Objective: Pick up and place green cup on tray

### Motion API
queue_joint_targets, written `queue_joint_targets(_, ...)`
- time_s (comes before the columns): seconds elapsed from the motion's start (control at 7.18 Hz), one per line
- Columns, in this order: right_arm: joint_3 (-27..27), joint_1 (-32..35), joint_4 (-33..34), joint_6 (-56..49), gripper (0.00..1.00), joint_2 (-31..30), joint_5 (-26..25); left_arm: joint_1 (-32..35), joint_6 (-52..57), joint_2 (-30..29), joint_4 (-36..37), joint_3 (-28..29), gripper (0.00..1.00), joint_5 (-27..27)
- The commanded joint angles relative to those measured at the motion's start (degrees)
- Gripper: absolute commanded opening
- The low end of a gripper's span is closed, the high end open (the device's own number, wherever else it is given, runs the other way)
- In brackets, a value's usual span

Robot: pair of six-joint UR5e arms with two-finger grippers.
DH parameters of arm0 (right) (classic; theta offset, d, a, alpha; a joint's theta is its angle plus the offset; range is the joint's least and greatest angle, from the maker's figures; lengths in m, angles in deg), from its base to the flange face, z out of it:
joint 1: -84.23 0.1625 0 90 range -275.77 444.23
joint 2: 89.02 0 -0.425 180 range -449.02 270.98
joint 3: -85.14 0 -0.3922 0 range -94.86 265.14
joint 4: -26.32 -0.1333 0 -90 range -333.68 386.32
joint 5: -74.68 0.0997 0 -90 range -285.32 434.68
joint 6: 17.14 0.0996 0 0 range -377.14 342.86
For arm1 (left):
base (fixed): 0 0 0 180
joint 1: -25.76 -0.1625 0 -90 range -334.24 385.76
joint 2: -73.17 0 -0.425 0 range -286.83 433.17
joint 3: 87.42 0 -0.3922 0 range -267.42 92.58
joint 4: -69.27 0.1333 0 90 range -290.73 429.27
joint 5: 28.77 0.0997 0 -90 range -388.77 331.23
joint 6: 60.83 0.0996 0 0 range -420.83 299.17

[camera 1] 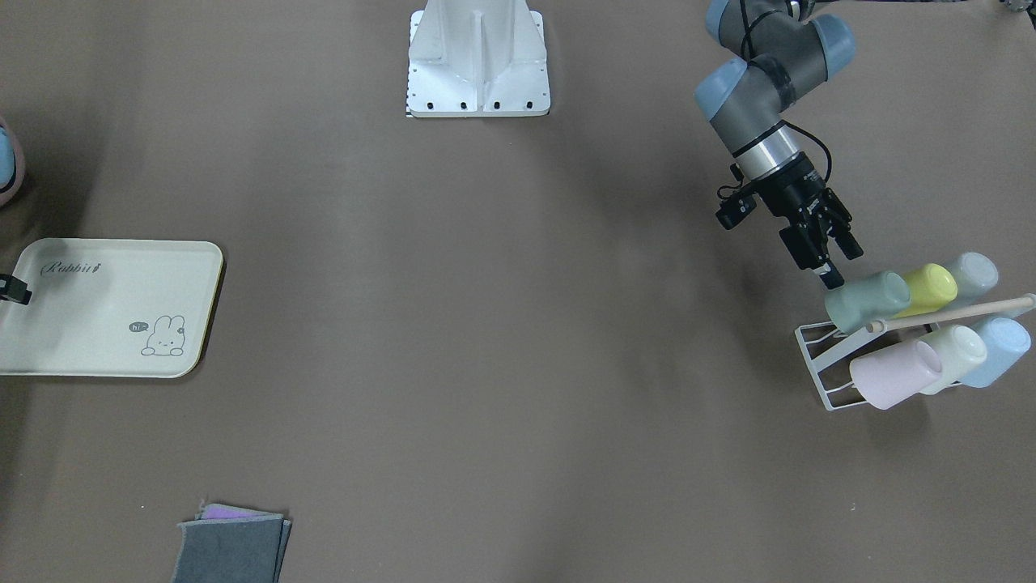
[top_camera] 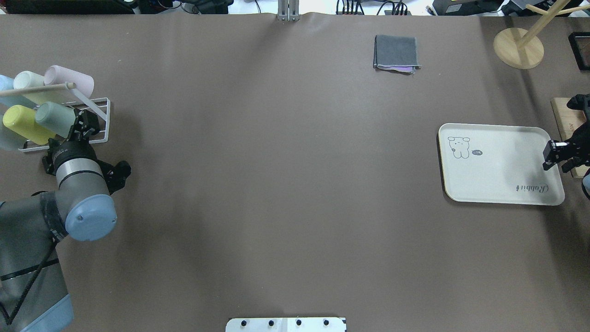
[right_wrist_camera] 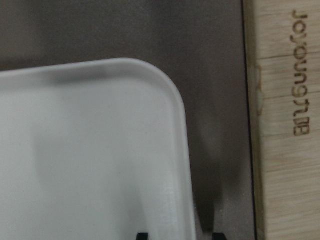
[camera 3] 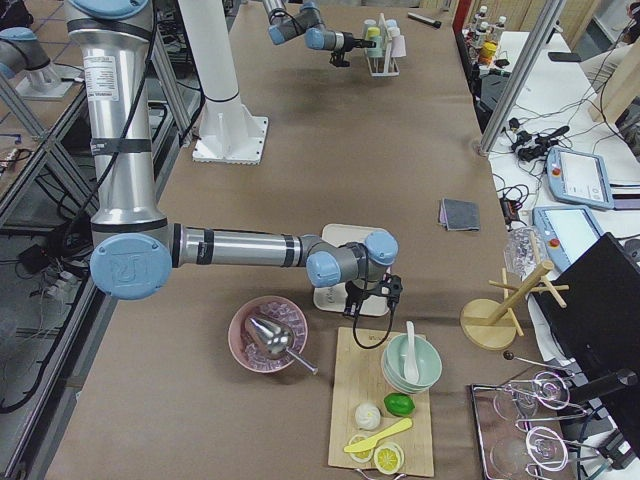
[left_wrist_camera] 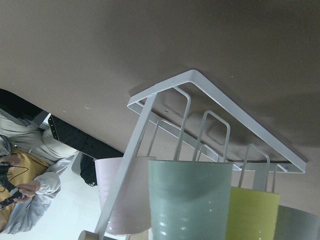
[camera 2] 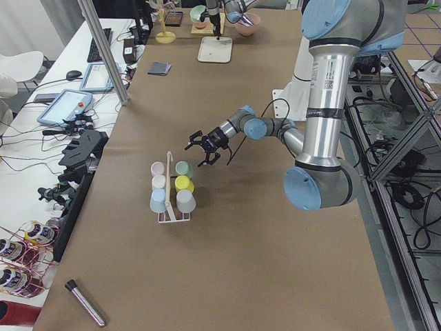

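Green cup (left_wrist_camera: 190, 200) partly cropped; L gripper (camera 1: 842, 265) spread, empty; R gripper (top_camera: 549, 157) tips apart.

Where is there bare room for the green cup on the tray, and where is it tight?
The tray is bare between the bunny drawing and the right gripper at its script end. Tight: the rack, cups packed beside the green cup.

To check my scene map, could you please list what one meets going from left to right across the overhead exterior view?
green cup → white base plate → folded grey cloth → tray
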Motion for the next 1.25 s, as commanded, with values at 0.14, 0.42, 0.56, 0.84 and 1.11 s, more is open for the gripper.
queue_joint_targets(0.14,-0.2,0.0,-0.1,-0.2,0.5,-1.3,0.0,-1.0,-0.1,-0.8,-1.7,3.7,0.98,4.2)
queue_joint_targets(0.42,-0.3,0.0,-0.1,-0.2,0.35,-1.4,-0.1,-1.3,-2.8,-1.5,-1.7,7.3,0.98,6.2)
queue_joint_targets(0.56,-0.3,0.0,-0.1,-0.2,0.3,-1.4,-0.1,-1.3,-2.2,-1.2,-1.6,7.0,0.98,7.9)
queue_joint_targets(0.84,-0.1,-0.1,0.0,-0.2,0.25,-1.3,-0.2,-1.6,-2.2,-1.0,-1.3,9.3,0.98,10.9)
queue_joint_targets(1.11,-0.1,-0.1,0.0,-0.2,0.13,-1.0,-0.1,-2.5,-2.2,-0.8,-1.0,11.9,0.98,13.0)
